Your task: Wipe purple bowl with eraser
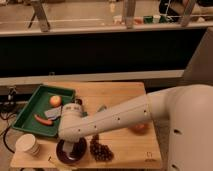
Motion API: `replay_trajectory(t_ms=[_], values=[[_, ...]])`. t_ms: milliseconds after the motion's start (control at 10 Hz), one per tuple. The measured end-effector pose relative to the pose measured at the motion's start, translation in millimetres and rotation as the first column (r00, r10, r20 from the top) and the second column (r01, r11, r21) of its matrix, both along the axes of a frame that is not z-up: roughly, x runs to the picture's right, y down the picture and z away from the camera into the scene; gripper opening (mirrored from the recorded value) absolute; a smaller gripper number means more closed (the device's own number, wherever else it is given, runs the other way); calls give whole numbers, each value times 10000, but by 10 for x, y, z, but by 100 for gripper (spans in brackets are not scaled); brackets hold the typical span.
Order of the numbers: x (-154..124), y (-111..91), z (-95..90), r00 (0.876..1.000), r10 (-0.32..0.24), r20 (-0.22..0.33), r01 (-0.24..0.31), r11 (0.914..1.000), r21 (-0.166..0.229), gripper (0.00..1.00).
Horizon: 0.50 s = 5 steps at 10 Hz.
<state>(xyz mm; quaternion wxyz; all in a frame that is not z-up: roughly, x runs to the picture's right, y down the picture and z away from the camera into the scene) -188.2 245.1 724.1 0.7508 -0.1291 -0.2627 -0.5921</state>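
The purple bowl (61, 152) sits near the table's front edge, left of centre, round and dark with a glossy inside. My arm reaches in from the right, and its white wrist hangs right over the bowl. The gripper (71, 146) points down into the bowl and covers most of the inside. The eraser is hidden under the wrist and gripper.
A white paper cup (28, 145) stands left of the bowl. Dark grapes (100, 150) lie just right of it. A green tray (26, 111) at the back left holds an orange (55, 100) and a red item (42, 119). An orange object (139, 128) lies under my forearm.
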Motion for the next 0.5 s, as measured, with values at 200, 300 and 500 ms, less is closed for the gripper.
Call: replay_trajectory(t_ms=[200,300,500], values=[[-39,51,-85,9998,-68,204,70,9999,-129,0],[-28,71,-126,9997,-50,231,54,9998,-192,0],[103,87,-174,9998,194,77,-191,9994,-302,0]])
